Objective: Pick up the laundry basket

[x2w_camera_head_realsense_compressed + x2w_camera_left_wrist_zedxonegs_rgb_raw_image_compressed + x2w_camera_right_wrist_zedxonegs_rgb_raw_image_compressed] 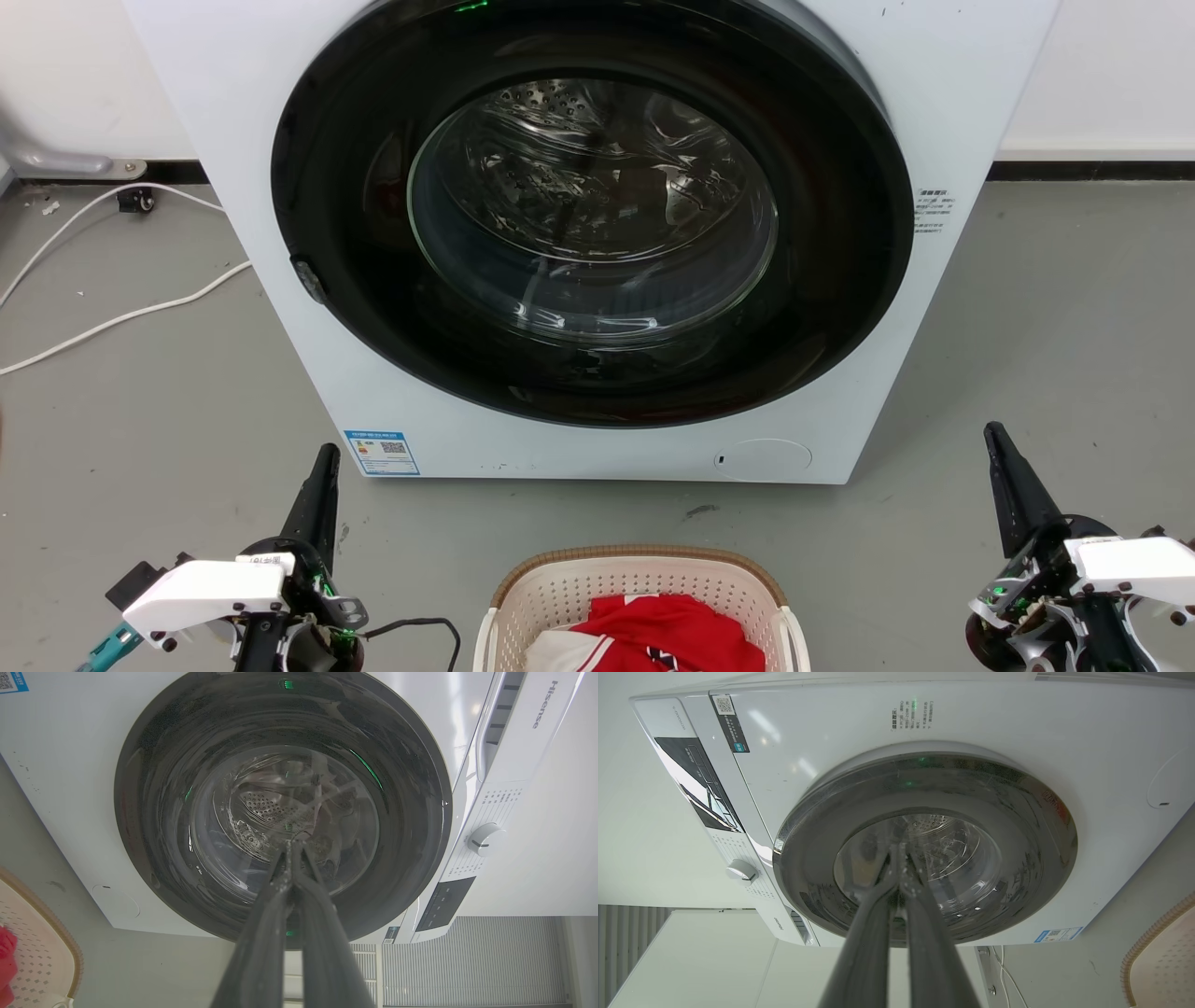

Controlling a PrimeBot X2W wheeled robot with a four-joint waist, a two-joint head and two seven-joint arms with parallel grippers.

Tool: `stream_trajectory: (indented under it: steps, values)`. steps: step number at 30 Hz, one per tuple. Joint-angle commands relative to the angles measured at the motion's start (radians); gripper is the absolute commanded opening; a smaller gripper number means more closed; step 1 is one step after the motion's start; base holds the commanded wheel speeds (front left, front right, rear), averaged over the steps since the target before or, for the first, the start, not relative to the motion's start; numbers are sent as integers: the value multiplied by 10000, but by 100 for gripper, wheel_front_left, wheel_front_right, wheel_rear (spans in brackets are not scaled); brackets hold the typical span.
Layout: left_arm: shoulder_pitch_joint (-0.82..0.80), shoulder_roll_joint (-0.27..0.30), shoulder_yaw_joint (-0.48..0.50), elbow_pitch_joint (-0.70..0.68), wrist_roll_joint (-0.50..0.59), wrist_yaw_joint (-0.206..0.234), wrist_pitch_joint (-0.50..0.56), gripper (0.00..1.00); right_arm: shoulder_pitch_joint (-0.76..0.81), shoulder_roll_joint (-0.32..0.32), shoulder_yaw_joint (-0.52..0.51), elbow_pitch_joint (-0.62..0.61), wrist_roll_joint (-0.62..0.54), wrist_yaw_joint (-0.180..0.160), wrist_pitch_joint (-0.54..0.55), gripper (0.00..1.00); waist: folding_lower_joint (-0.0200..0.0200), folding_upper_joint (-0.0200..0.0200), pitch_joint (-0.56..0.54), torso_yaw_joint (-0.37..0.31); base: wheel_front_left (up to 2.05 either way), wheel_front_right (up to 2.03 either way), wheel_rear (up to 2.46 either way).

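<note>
A white washer (233,140) stands square in front, its big dark round door (597,215) closed. It takes up most of the room ahead. The basket (644,579) sits on the grey floor (1027,355) just short of the washer's foot, midway between the 2 arms. A strip of bare floor lies between its brown rim and the machine. A red cloth (667,635) lies heaped inside it. A white cable (121,317) snakes over the floor to the left, well apart from the basket.

There is open floor on both sides of the basket, between it and each arm.

The left gripper (327,457) hangs low at the left and the right gripper (992,437) low at the right. Both point forward at the washer, each well off to its side of the basket and touching nothing. On each, the 2 fingers lie pressed together at the tips, holding nothing.
</note>
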Motion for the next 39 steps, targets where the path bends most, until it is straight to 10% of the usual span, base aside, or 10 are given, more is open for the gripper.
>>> stream_trajectory:
  steps: [1, 27, 28, 39]
  values:
    - [-68, -13, 20, -8, 14, -25, 10, 0, -131, -32, 10, 4, 37, 0, -1, 0, 0, 0, 0, 0, 0, 0, 0]
    - [-68, -13, 20, -8, 15, -25, 10, 0, -132, -32, 12, 4, 36, 0, -1, 0, 0, 0, 0, 0, 0, 0, 0]
    - [14, -2, -4, 29, 0, 2, -5, 100, 17, 4, 0, 26, -3, 0, -1, 100, 0, 0, 0, 0, 0, 0, 0]
    - [242, -21, 20, -33, 655, 4, -395, 100, 313, 17, 16, 10, -758, 0, -392, 100, 0, 0, 7, -9, 0, 0, 0]
